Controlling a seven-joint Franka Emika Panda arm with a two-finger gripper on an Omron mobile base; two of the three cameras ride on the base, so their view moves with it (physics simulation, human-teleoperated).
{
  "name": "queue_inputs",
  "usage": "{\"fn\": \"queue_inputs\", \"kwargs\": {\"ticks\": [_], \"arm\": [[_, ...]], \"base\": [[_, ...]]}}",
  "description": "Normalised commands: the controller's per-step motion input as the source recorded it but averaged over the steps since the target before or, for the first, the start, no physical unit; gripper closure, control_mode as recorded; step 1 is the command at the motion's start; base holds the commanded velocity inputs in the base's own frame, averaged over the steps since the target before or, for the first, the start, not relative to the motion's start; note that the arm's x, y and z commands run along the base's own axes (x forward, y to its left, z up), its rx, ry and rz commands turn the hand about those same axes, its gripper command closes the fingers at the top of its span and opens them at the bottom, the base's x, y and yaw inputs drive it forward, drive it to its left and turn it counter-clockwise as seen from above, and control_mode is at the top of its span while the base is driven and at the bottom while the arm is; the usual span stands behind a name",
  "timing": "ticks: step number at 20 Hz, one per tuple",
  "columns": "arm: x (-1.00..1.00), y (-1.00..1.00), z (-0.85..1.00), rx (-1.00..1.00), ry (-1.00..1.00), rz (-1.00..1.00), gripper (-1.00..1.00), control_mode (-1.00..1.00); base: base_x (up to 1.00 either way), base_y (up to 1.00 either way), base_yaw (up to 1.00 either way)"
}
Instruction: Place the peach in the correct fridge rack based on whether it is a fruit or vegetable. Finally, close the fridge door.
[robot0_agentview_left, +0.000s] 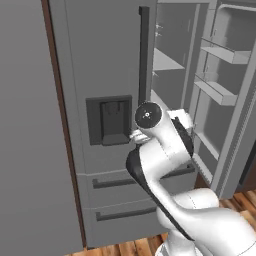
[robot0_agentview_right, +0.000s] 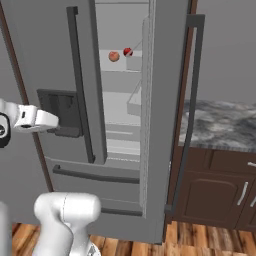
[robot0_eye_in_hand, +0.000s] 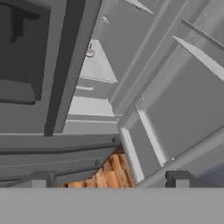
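Gripper (robot0_eye_in_hand: 109, 178) empty, jaws apart

fridge rack (robot0_agentview_right: 120, 65) — peach (robot0_agentview_right: 114, 56), red fruit (robot0_agentview_right: 128, 51)

1. Dark water dispenser (robot0_agentview_left: 109, 120) set in the closed left fridge door
2. Red round fruit (robot0_agentview_right: 128, 51) inside the fridge
3. Marbled counter (robot0_agentview_right: 225, 125) over dark brown cabinets (robot0_agentview_right: 220, 192)
4. Wood floor (robot0_eye_in_hand: 113, 171)

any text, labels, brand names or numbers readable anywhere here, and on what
None can be read. The fridge, its open door, the dispenser panel and the door bins are plain grey, with no writing or logo. The peach and the dark cabinets carry no label either.
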Motion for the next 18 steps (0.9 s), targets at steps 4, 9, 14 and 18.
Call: {"fn": "queue_inputs", "kwargs": {"ticks": [4, 9, 14, 18], "arm": [[-0.42, -0.54, 0.00, 0.70, 0.07, 0.00, -1.00, -1.00], [-0.53, -0.83, 0.03, 0.76, 0.00, -0.01, -1.00, -1.00], [-0.89, -0.91, 0.02, 0.64, -0.19, 0.00, -1.00, -1.00], [-0.53, -0.99, 0.00, 0.48, -0.23, -0.12, -1.00, -1.00]], "base": [[0.00, 0.00, 0.00], [0.00, 0.00, 0.00], [0.00, 0.00, 0.00], [0.00, 0.00, 0.00]]}}
